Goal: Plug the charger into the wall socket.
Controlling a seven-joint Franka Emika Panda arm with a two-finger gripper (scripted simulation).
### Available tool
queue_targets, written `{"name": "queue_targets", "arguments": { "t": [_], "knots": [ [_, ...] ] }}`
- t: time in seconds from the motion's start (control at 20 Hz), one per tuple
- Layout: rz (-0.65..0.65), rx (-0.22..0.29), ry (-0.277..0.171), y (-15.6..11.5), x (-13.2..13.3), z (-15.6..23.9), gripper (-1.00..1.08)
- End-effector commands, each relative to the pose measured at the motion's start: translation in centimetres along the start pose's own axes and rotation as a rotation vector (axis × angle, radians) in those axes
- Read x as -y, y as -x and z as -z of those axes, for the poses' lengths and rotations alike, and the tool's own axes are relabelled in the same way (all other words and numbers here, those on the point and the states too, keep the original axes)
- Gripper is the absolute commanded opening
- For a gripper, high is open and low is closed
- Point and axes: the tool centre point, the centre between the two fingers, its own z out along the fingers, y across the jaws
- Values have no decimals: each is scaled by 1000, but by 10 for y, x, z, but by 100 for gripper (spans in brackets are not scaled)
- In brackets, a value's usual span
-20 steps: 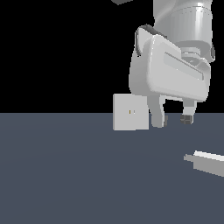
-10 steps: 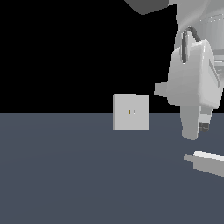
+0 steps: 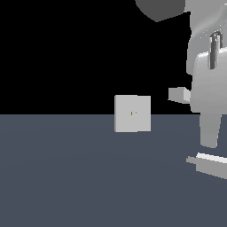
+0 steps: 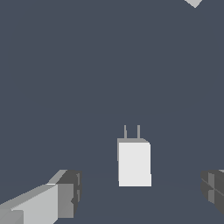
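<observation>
The charger (image 3: 209,163) lies flat on the dark floor at the exterior view's right edge, white top up, partly cut off by the frame. In the wrist view the charger (image 4: 134,162) shows whole, with two thin prongs pointing away from the fingers. My gripper (image 3: 209,141) hangs just above it, not touching. The gripper (image 4: 140,192) is open and empty, with one finger on each side of the charger. The wall socket (image 3: 132,113) stands upright on the floor to the exterior view's left of the gripper, its two tiny holes facing the camera. Only a corner of it (image 4: 194,2) shows in the wrist view.
The dark grey floor (image 3: 80,177) stretches across the scene under a black background. The white arm body (image 3: 208,66) fills the upper right of the exterior view.
The gripper has moved to the exterior view's right, away from the socket. It has turned edge-on and come down over the charger. Charger and socket have not moved.
</observation>
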Motion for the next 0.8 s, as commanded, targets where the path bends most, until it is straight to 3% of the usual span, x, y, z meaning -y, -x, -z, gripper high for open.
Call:
{"name": "queue_targets", "arguments": {
  "t": [0.0, 0.35, 0.75],
  "knots": [
    [7, -1, 0, 1, -1, -1, 100],
    [5, -1, 0, 1, -1, -8, 100],
    [7, -1, 0, 4, 0, -41, 100]
  ]
}}
